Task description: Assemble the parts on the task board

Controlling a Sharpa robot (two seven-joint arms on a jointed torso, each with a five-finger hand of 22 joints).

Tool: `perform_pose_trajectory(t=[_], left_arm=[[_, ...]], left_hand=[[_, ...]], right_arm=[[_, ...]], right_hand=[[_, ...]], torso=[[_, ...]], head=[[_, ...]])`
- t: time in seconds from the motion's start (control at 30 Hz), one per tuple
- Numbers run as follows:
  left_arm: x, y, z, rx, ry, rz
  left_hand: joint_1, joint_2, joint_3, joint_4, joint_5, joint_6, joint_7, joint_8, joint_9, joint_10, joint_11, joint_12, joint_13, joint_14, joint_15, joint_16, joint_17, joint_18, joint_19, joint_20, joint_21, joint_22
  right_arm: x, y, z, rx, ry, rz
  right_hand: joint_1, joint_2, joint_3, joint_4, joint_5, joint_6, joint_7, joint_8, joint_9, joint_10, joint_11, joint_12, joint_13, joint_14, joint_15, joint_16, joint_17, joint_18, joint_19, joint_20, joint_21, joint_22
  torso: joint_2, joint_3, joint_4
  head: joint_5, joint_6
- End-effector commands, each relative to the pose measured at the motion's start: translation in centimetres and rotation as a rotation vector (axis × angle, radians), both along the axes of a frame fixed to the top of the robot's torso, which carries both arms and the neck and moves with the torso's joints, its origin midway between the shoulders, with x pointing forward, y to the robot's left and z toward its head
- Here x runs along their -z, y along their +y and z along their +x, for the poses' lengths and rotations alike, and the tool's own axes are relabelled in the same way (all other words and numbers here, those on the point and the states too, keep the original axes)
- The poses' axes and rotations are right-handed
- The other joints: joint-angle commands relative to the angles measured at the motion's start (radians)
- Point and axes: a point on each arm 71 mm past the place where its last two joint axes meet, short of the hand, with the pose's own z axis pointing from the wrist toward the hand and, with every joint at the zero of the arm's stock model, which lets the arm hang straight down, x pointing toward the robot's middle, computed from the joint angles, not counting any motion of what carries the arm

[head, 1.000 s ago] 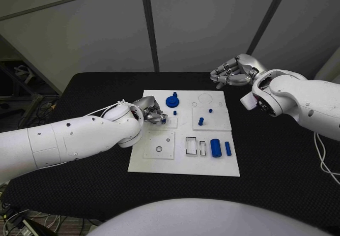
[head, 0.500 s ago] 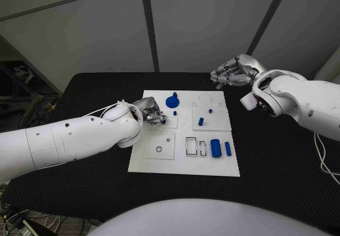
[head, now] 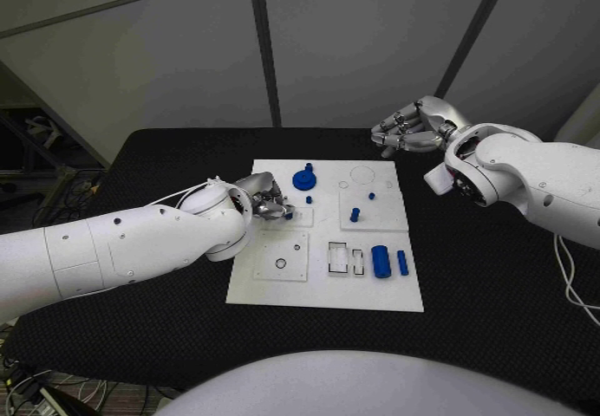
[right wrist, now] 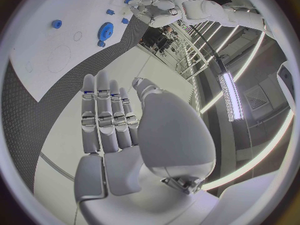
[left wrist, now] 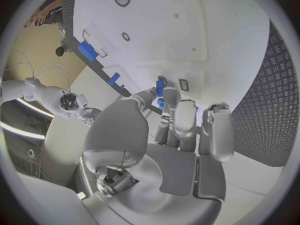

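Note:
The white task board lies mid-table. My left hand hovers low over its left middle and pinches a small blue part between thumb and fingertips; the left wrist view shows that part at the fingertips just above the board. A blue gear stands on the board's far side, with a short peg beside my fingers. Two more pegs stand on the right plate. Two blue cylinders lie near the right edge. My right hand hangs beyond the far right corner, holding nothing; its fingers are stretched out.
Near the board's front are a square plate with holes and rectangular slots. A round recess lies at the board's far right. Black table surrounds the board on all sides. My left forearm crosses the table's left side.

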Motion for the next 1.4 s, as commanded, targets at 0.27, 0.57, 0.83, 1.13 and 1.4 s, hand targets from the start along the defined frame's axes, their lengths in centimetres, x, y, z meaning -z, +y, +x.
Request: perform_pose_trajectory(t=[0.27,0.57,0.83,1.13,1.4], left_arm=[[0.61,0.23,-0.33,0.006,0.037,0.03],[0.59,0.4,-0.39,0.01,0.047,0.035],[0.57,0.44,-0.38,0.018,0.06,0.043],[0.46,0.44,-0.07,0.023,0.066,0.055],[0.22,-0.14,0.33,0.048,0.083,0.074]], left_hand=[[0.003,-0.006,0.158,-0.142,0.014,0.003,-0.008,0.011,0.008,0.034,-0.019,0.013,0.012,0.028,-0.007,0.005,0.002,-0.014,0.027,-0.005,0.003,0.182],[-0.007,-0.012,0.17,-0.139,0.021,0.004,-0.011,0.023,0.021,0.038,-0.021,0.017,0.016,0.028,-0.009,0.005,0.002,-0.015,0.029,-0.007,0.006,0.185],[-0.024,-0.022,0.187,-0.134,0.029,0.004,-0.016,0.042,0.047,0.043,-0.026,0.019,0.017,0.028,-0.012,0.005,0.002,-0.016,0.031,-0.009,0.008,0.187],[-0.035,-0.028,0.196,-0.13,0.031,0.003,-0.02,0.057,0.069,0.047,-0.029,0.02,0.017,0.028,-0.014,0.005,0.003,-0.016,0.032,-0.011,0.009,0.189],[-0.046,-0.031,0.196,-0.125,0.027,0.003,-0.025,0.072,0.089,0.051,-0.032,0.024,0.019,0.028,-0.016,0.005,0.003,-0.016,0.032,-0.013,0.009,0.19]], right_arm=[[-0.13,0.02,0.04,-0.009,-0.006,0.001],[-0.11,0.04,0.06,-0.009,-0.006,0.0],[-0.1,0.03,0.07,-0.009,-0.005,0.0],[-0.1,0.05,0.08,-0.008,-0.005,0.0],[-0.1,0.1,0.08,-0.009,-0.006,0.001]], right_hand=[[-0.011,0.0,-0.006,0.002,0.006,-0.003,0.006,-0.003,-0.001,0.001,0.004,-0.003,0.001,0.003,0.001,-0.009,0.001,0.011,0.007,0.002,-0.008,-0.003],[-0.011,0.0,-0.006,0.002,0.006,-0.003,0.006,-0.003,-0.001,0.001,0.004,-0.003,0.001,0.003,0.001,-0.009,0.001,0.011,0.007,0.002,-0.008,-0.003],[-0.011,0.0,-0.006,0.002,0.006,-0.003,0.006,-0.003,-0.001,0.001,0.004,-0.003,0.001,0.003,0.001,-0.009,0.001,0.011,0.007,0.002,-0.008,-0.003],[-0.011,0.0,-0.006,0.002,0.006,-0.003,0.006,-0.003,-0.001,0.001,0.004,-0.003,0.001,0.003,0.001,-0.009,0.001,0.011,0.007,0.002,-0.008,-0.003],[-0.012,-0.001,-0.006,0.002,0.006,-0.003,0.006,-0.003,-0.001,0.0,0.005,-0.003,0.001,0.003,0.001,-0.01,0.002,0.011,0.007,0.002,-0.009,-0.004]], torso=[[0.001,-0.0001,-0.0001],[0.001,0.0005,-0.0006],[0.002,0.0005,-0.0001],[0.001,0.0,-0.0008],[0.001,0.0005,-0.0009]], head=[[0.001,-0.001],[0.001,-0.002],[0.0,-0.002],[0.001,-0.002],[-0.001,-0.002]])
